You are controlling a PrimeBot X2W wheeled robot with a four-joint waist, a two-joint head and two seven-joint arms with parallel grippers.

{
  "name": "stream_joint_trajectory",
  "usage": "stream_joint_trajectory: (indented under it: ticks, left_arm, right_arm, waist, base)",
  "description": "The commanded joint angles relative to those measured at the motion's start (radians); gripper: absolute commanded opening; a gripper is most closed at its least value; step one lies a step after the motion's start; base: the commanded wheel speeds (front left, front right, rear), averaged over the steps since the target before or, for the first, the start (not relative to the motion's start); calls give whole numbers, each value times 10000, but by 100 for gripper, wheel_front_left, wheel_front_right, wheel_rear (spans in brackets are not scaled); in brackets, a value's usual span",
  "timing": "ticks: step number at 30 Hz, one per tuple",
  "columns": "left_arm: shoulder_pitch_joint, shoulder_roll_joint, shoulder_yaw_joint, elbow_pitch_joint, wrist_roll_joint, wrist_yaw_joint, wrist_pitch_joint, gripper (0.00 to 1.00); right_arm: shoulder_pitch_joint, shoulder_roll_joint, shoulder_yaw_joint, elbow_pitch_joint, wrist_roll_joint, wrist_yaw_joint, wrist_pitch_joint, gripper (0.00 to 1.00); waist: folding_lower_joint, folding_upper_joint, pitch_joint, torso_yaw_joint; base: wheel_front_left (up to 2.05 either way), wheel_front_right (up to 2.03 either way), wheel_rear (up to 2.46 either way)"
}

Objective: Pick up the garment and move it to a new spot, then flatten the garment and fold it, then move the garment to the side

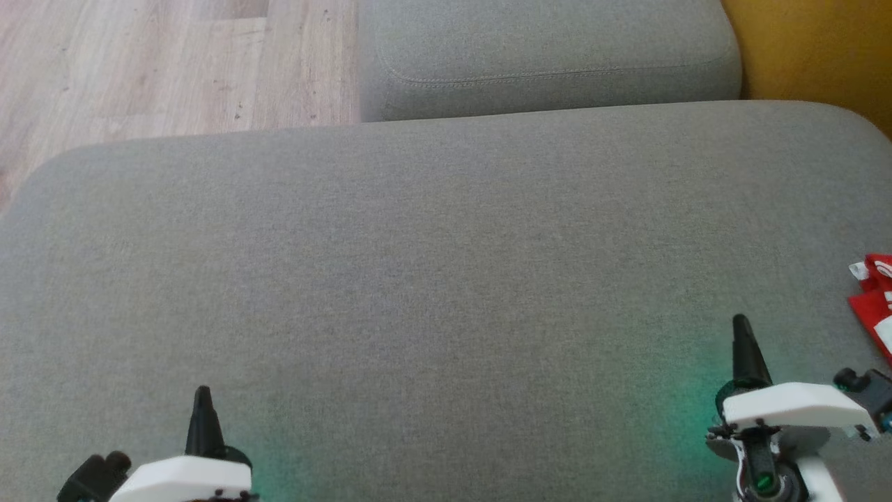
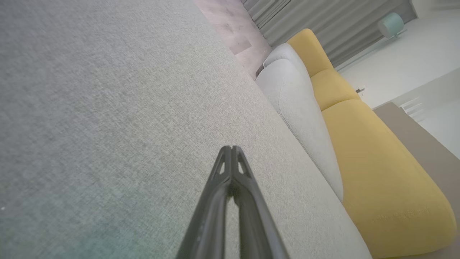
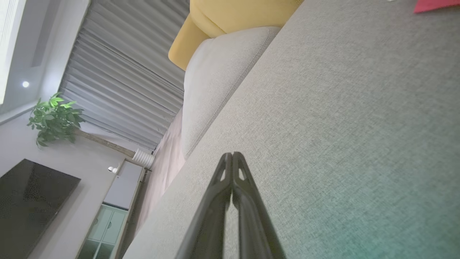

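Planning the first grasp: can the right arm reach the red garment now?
Probably yes: the red garment lies near the right gripper on the grey cushion, nothing between them; jaws are shut.

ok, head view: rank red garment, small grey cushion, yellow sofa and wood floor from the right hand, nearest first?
From the right hand:
1. Red garment, right edge, close beside it.
2. Small grey cushion, top centre, and yellow sofa, top right: too close to call.
3. Wood floor, top left, farthest.
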Motion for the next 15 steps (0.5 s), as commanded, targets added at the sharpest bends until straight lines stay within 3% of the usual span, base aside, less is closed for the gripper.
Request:
stream_joint_trajectory:
  ticks: [1, 15]
  left_arm:
    - [-551, 23, 334, -387, -312, -113, 77, 0]
    - [-751, 25, 629, -568, -1915, -243, 510, 0]
  right_arm:
    - [-327, -28, 43, -455, 351, -5, 80, 0]
    - [-301, -30, -200, -877, 2060, -6, 511, 0]
  waist:
    - [0, 0, 2, -1]
    - [0, 0, 21, -12]
  base:
    - [0, 0, 0]
    - [0, 0, 0]
